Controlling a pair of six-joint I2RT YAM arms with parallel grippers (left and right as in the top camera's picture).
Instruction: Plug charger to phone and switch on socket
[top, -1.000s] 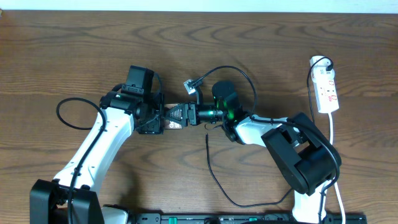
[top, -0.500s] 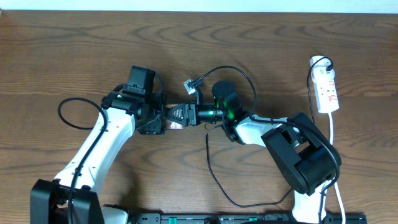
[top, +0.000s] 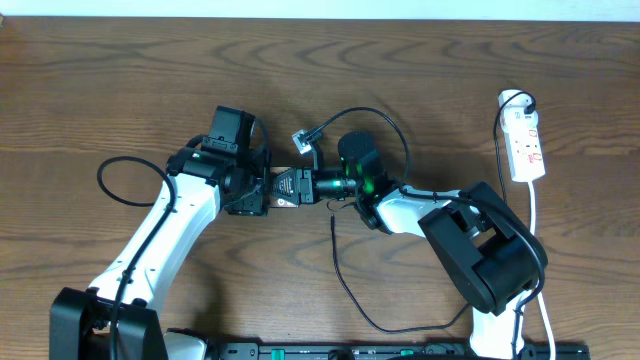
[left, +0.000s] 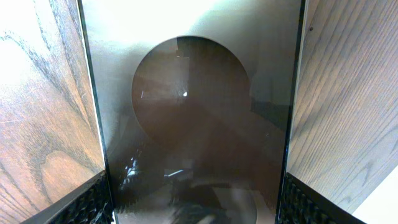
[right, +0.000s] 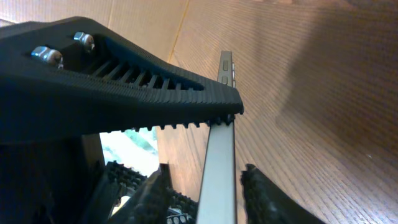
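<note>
Left gripper (top: 263, 188) and the phone (top: 286, 186) it clamps nudged right, slightly up. Right gripper (top: 306, 185) crept left over the phone's end, jaws drawn narrower (full contact unclear).

A wooden table (top: 100, 80) bears the black charger (top: 333, 245) and the white socket (top: 527, 145).

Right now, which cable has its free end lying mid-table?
The thin black charger cable: its plug tip lies loose at the middle of the table. The white cord stays along the right edge, running from the socket.
</note>
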